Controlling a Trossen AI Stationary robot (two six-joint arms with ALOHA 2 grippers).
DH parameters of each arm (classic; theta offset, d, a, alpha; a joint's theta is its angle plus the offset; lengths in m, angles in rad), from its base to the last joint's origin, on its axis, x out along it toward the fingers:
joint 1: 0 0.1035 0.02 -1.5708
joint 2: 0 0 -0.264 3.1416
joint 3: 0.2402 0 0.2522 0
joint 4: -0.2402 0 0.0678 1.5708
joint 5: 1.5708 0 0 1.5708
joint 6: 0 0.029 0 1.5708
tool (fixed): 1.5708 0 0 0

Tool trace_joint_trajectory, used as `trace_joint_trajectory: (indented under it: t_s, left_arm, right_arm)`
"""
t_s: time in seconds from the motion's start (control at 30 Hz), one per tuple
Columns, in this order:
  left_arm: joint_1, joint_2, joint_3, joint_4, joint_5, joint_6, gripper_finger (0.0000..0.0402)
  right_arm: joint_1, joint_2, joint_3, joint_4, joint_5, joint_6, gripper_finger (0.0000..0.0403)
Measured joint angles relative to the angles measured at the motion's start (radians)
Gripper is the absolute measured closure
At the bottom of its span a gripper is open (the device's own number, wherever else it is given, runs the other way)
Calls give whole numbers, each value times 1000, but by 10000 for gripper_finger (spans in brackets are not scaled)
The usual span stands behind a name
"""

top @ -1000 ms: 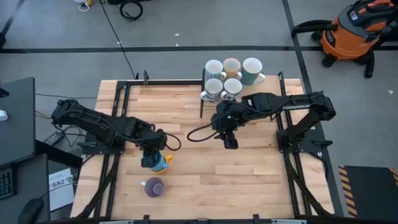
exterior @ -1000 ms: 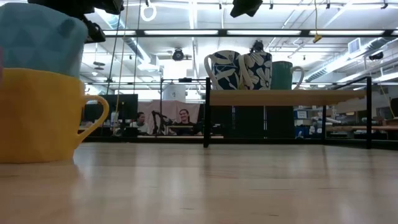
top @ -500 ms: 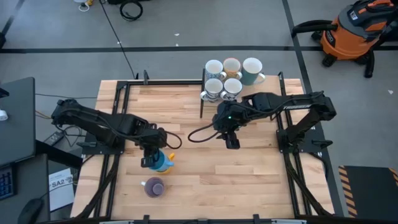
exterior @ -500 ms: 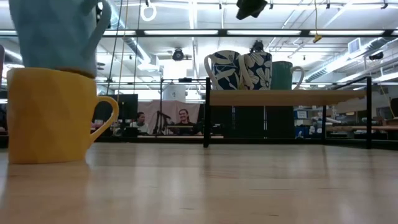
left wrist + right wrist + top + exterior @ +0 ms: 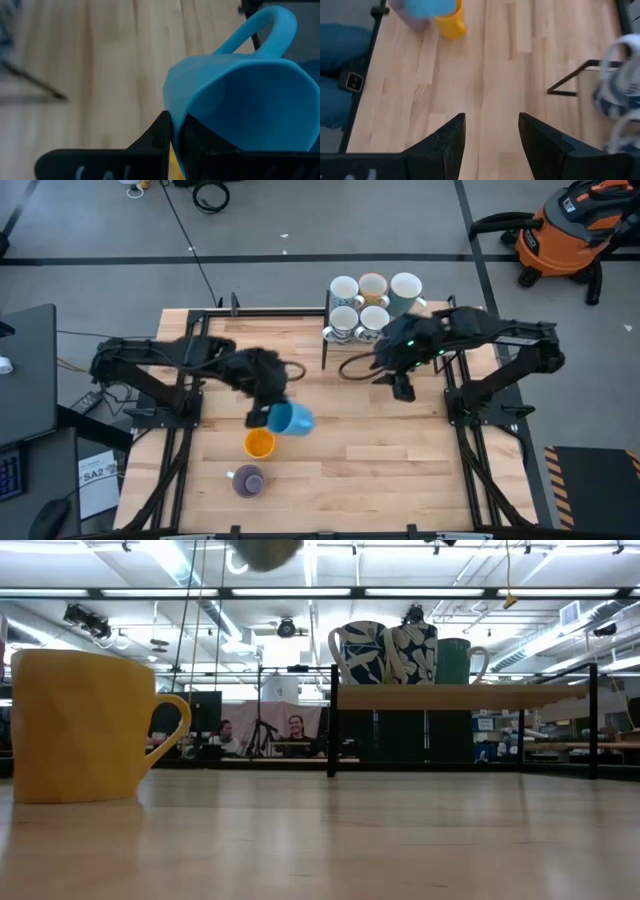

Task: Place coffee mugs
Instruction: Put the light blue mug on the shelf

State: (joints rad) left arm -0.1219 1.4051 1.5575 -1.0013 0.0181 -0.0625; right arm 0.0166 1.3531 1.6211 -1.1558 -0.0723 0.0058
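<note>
From above, the left gripper pinches the blue mug by its rim, lifted clear of the yellow mug for carrying; low down, only yellow stands on the table; the right gripper waits open near the shelf mugs

You have here: one bright blue mug; one yellow-orange mug; one purple mug; two navy mugs with white leaf pattern; one teal-green mug; pale wood-plank desk; dark fingers; orange-and-black shop vacuum.
</note>
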Motion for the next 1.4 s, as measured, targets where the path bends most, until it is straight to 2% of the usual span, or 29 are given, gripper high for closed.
trace_joint_trajectory:
  t_s: [0.3,0.47,0.67,0.83,1.4]
  left_arm:
    - [69,290,292,49,1,330,376]
    - [71,461,396,36,1,477,376]
    - [71,608,413,29,3,627,372]
    - [71,689,413,10,4,684,370]
    - [69,753,413,-105,1,879,369]
  right_arm:
    - [-79,-138,0,-5,0,2,213]
    - [-96,-178,0,-5,0,2,213]
    - [-97,-189,0,-6,0,2,213]
    - [-97,-178,0,-8,0,2,213]
    - [-97,-162,0,-14,0,0,213]
